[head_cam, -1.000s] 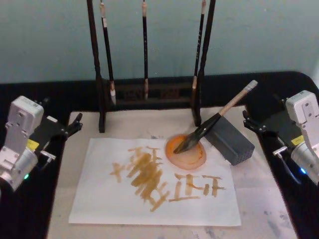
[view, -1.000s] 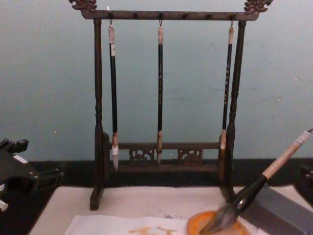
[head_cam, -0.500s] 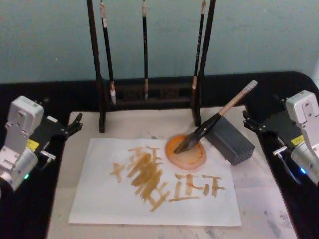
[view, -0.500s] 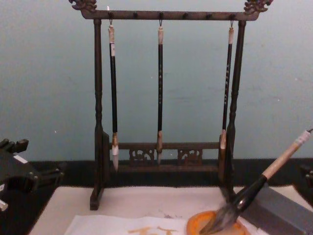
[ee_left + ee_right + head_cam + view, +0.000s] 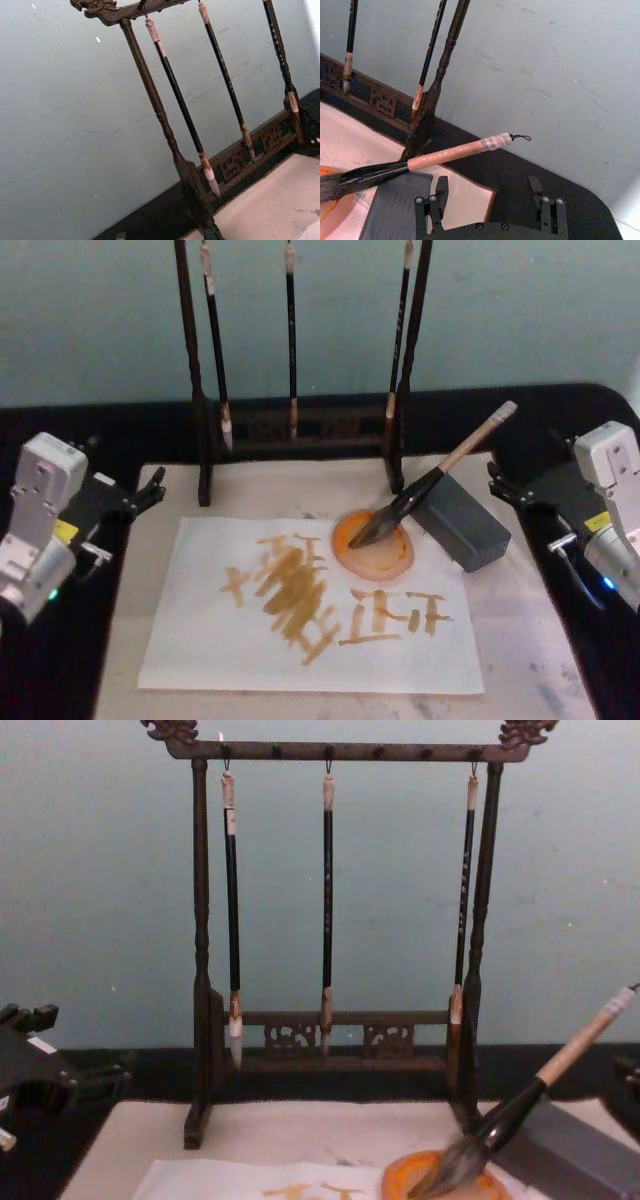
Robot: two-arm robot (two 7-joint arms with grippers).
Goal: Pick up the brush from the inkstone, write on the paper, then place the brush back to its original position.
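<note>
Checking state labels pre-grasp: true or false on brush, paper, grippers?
1. The brush has its bristles in the orange dish. True.
2. The right gripper holds the brush. False: its fingers are open, right of the brush, touching nothing.
3. Three slim brushes hang on the rack. True.
4. The paper is blank. False: it bears orange strokes.
5. The left gripper is over the paper. False: it sits beside the mat's left edge.

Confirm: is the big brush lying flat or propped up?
Propped at a slant: the brush has its bristles in the orange dish, its shaft leaning on the grey block, handle end raised.
</note>
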